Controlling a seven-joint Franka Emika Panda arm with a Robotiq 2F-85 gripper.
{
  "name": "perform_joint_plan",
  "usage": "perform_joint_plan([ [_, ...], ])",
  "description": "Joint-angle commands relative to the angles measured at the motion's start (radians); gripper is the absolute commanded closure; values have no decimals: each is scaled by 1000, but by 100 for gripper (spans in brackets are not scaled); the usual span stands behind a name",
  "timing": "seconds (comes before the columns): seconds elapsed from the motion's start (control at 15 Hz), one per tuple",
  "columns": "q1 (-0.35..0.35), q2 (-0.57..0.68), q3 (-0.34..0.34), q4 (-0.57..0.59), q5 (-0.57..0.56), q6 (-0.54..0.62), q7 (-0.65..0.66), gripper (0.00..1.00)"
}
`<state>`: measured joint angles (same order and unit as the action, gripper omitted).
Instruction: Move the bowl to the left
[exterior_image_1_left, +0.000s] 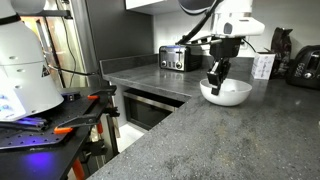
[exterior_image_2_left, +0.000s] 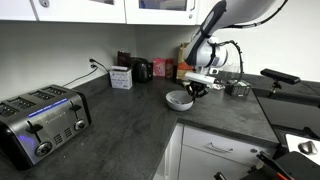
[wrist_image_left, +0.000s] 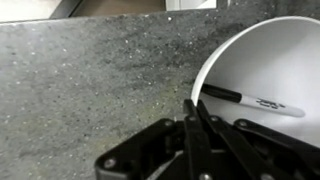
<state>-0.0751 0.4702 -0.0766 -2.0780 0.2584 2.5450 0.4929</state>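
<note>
The white bowl (exterior_image_1_left: 228, 94) sits on the dark speckled counter (exterior_image_1_left: 180, 130), near the corner in an exterior view (exterior_image_2_left: 178, 100). In the wrist view its white inside (wrist_image_left: 270, 60) fills the right side, and a black marker (wrist_image_left: 245, 99) lies in it. My gripper (exterior_image_1_left: 215, 78) comes down from above onto the bowl's rim; it also shows in an exterior view (exterior_image_2_left: 193, 88). In the wrist view the two black fingers (wrist_image_left: 192, 103) are pressed together with the bowl's rim between their tips.
A silver toaster (exterior_image_1_left: 180, 57) stands at the back of the counter and shows large in the foreground (exterior_image_2_left: 40, 120). A small white box (exterior_image_1_left: 262, 66) and dark appliances (exterior_image_1_left: 305, 65) stand near the wall. The counter's front edge (exterior_image_1_left: 150, 125) drops off.
</note>
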Motion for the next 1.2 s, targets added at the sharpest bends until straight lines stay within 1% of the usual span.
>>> perform_joint_plan([
  [0.0, 31, -21, -7, -18, 18, 45, -8, 99],
  [0.27, 69, -42, 34, -31, 20, 67, -38, 99],
  [0.6, 126, -48, 125, -39, 34, 35, -85, 99],
  [0.73, 148, -45, 150, -57, 27, 29, -98, 99],
  [1.0, 185, -51, 155, -107, 6, 39, -106, 99],
  [1.13, 183, -61, 155, -120, 9, 44, -122, 99],
])
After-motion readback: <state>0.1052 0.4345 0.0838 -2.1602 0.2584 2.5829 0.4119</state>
